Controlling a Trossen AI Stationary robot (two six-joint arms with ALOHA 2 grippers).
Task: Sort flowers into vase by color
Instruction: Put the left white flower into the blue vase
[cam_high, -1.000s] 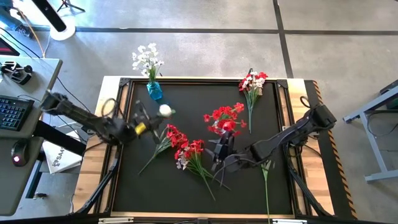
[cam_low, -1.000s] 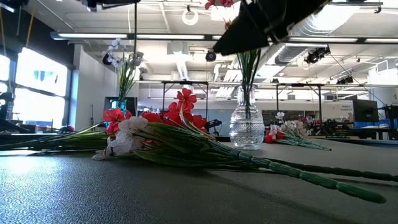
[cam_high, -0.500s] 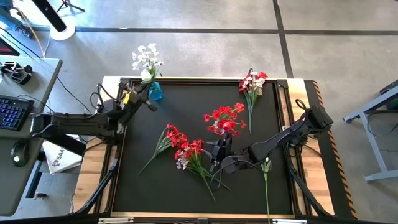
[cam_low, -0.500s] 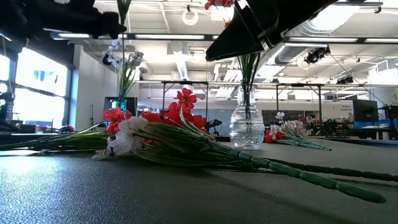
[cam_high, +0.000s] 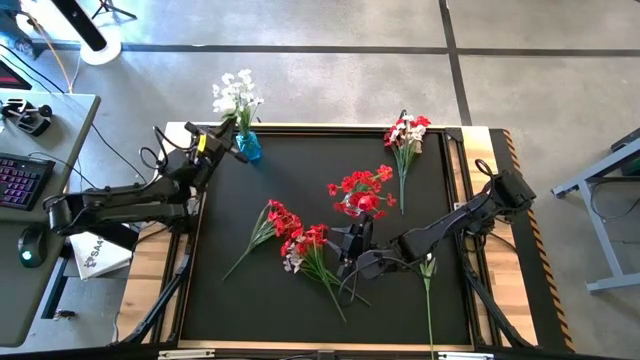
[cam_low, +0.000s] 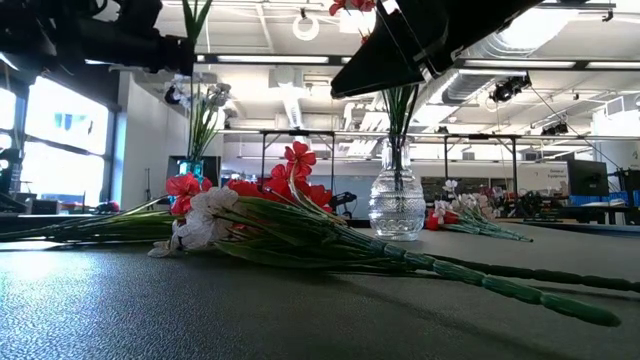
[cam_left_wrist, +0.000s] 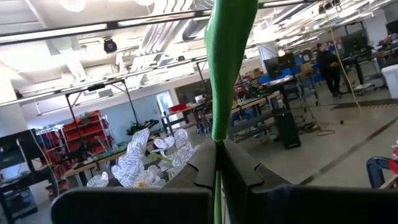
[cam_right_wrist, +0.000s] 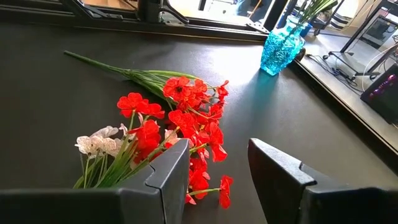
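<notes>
My left gripper (cam_high: 216, 149) is at the far left corner, beside the blue vase (cam_high: 248, 147), shut on a green stem (cam_left_wrist: 231, 62). White blossoms (cam_high: 236, 96) stand above that vase. My right gripper (cam_high: 349, 246) hovers open over the pile of red flowers (cam_right_wrist: 186, 118), which lies flat on the mat with one white blossom (cam_right_wrist: 96, 144) in it. The clear vase (cam_low: 397, 205) holds red flowers (cam_high: 360, 190). A mixed bunch (cam_high: 405, 135) lies near the far right corner. In the low view the left gripper (cam_low: 150, 45) is at the upper left. My left gripper pinches the slim green stem (cam_left_wrist: 216, 134) between its two fingers (cam_left_wrist: 239, 171), which lie across it. The stem runs on past the fingertips, lifted clear of the table. I cannot tell whether its lower end is in the blue vase.
A lone green stem (cam_high: 429, 295) lies on the mat by the right arm. The mat has a raised black frame (cam_high: 300, 129). A desk with a keyboard (cam_high: 20, 185) stands off the table's left. Bare mat lies along the near edge.
My left gripper has carried the white sprig from mid-table toward the far left corner, up to the blue vase, turning as it went. Its blossom now stands among the vase's white flowers. The right arm kept still.
</notes>
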